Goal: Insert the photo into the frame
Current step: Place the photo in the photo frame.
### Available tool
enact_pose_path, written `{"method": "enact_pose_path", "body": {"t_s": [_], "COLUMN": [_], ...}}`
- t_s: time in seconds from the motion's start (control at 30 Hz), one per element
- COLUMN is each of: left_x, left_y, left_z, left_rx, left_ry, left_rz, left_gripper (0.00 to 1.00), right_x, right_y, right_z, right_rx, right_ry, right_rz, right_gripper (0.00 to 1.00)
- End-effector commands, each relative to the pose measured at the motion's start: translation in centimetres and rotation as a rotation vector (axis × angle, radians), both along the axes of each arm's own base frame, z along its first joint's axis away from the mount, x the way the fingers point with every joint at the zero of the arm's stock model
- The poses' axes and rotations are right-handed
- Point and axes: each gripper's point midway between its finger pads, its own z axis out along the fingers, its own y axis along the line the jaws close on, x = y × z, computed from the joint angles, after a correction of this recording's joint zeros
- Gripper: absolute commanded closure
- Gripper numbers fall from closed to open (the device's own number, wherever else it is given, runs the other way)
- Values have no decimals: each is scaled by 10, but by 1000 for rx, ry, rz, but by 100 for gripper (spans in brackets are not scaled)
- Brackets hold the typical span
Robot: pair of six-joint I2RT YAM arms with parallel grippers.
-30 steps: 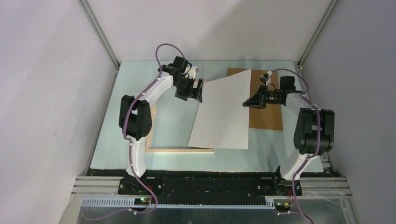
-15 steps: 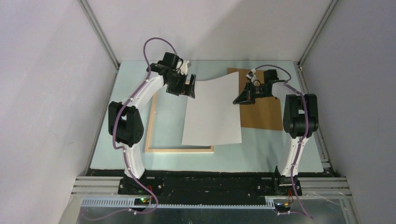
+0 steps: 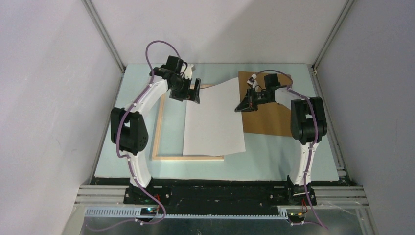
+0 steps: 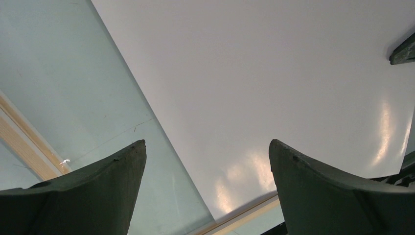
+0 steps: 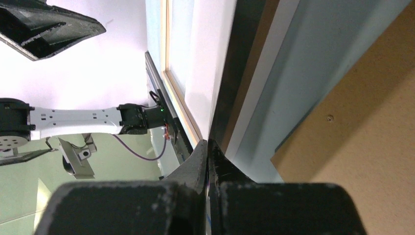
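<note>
The photo (image 3: 214, 122) shows its plain white back and lies slanted over the right half of the frame (image 3: 157, 128), its far edge raised and curved. My right gripper (image 3: 241, 105) is shut on the photo's far right edge; in the right wrist view the jaws (image 5: 208, 145) meet on the sheet (image 5: 203, 68), seen edge-on. My left gripper (image 3: 192, 93) stands open over the photo's far left corner. In the left wrist view its wide fingertips (image 4: 206, 143) frame the white sheet (image 4: 274, 73), and nothing sits between them. A pale wood frame rail (image 4: 27, 144) runs on the left.
A plain brown backing board (image 3: 270, 117) lies flat to the right of the photo, under the right arm, and shows in the right wrist view as a brown board (image 5: 362, 147). The pale mat (image 3: 279, 161) ends at walls left, right and far.
Both arms have moved left, with the right gripper carrying the photo. The sheet has shifted off the brown board and now sits further over the frame.
</note>
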Motion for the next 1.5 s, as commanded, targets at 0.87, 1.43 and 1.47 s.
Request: {"method": "enact_pose_path", "body": {"t_s": [0.87,1.43,1.47], "left_x": [0,-5,-5], "left_y": [21,35,35], "left_z": [32,35,35], "left_rx": [-22,-17,-19], "left_ry": [-79,-88,-89], "left_rz": [38,49,49], "left_gripper": [1,0,0], "right_x": [41,45,43], "right_y": [95,113,112], "right_z": [-8,-23,-26], "right_rx": [46,17,12], "right_ry": [-84,-107,-103], "right_rz": [-74,-151,-154], "right_gripper": [100,100,100]}}
